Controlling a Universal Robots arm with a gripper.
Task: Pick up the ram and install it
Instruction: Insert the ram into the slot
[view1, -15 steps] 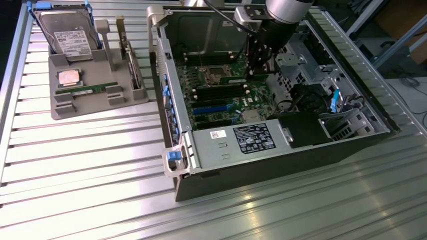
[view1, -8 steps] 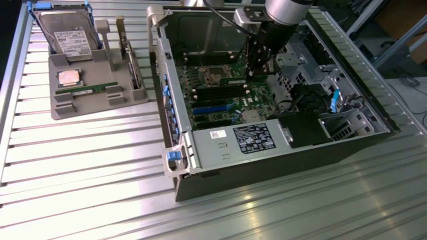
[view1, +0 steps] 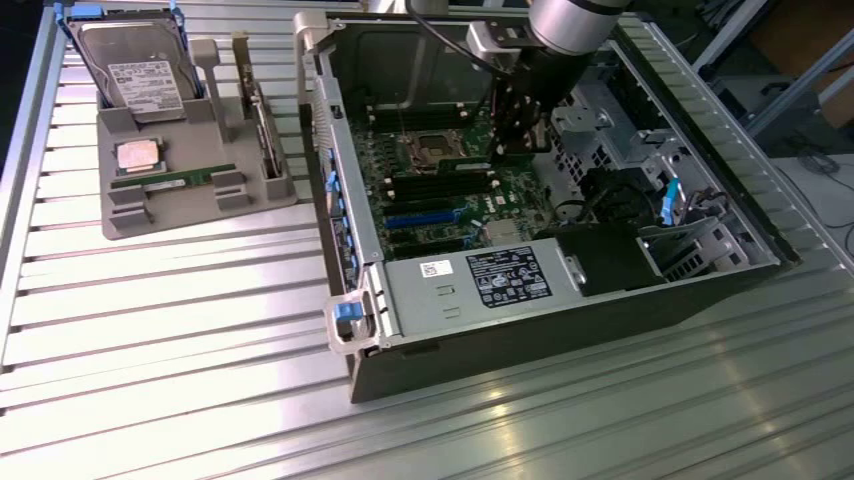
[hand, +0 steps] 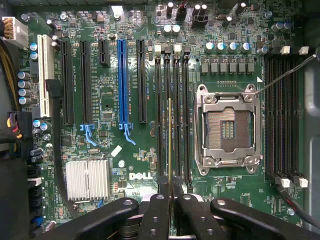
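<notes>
My gripper (hand: 170, 183) hangs inside the open computer case (view1: 350, 200), shut on the ram (hand: 170, 140). From the wrist the ram is seen edge-on as a thin yellowish line. It hangs over the bank of black memory slots (hand: 186, 100) beside the processor socket (hand: 227, 127), in line with them. I cannot tell whether it touches a slot. In the exterior view the gripper (view1: 518, 140) reaches down over the motherboard (view1: 441, 190), a bit of green ram (view1: 511, 151) showing below it. A second ram stick (view1: 167, 182) lies on the grey tray (view1: 134, 222).
The tray at the exterior view's left also holds a hard drive (view1: 134, 75), a square silver processor chip (view1: 139, 155) and an upright card (view1: 260, 125). A power supply (view1: 487, 282) fills the case's near end. Another slot bank (hand: 282, 115) and cables (hand: 10, 75) flank the board.
</notes>
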